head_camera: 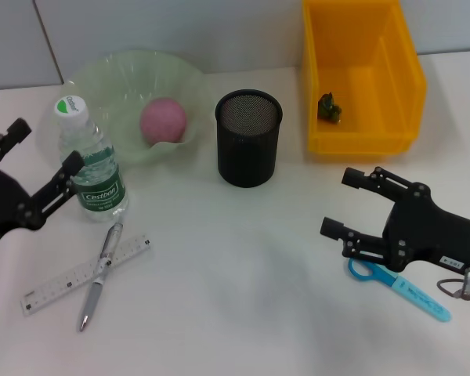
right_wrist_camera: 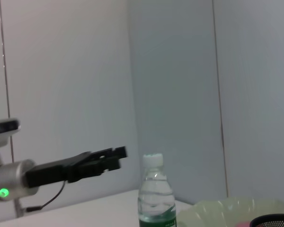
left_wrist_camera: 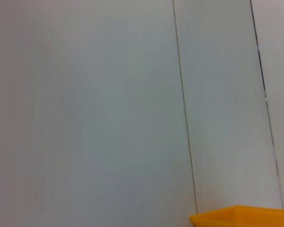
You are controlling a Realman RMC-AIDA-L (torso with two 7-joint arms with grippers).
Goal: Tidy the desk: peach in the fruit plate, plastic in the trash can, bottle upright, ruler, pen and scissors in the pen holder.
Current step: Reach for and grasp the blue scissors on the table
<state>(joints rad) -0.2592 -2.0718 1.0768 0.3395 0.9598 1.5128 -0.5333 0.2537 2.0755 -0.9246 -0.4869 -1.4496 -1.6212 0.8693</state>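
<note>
A pink peach [head_camera: 163,120] lies in the pale green fruit plate [head_camera: 110,74]. The water bottle [head_camera: 90,160] stands upright in front of the plate, also seen in the right wrist view [right_wrist_camera: 156,194]. My left gripper [head_camera: 45,149] is open just left of the bottle, one finger close against its side. The ruler [head_camera: 84,274] and the pen [head_camera: 100,276] lie crossed on the table below the bottle. My right gripper [head_camera: 341,204] is open at the right, above the blue scissors [head_camera: 399,288]. The black mesh pen holder [head_camera: 248,137] stands in the middle. Green plastic [head_camera: 329,108] lies in the yellow trash can [head_camera: 360,78].
The white table [head_camera: 243,298] is bounded by a grey wall behind. The right wrist view shows the left arm's gripper [right_wrist_camera: 104,158] beside the bottle, the plate rim [right_wrist_camera: 232,210] and the holder rim [right_wrist_camera: 274,221]. A corner of the yellow bin [left_wrist_camera: 241,216] shows in the left wrist view.
</note>
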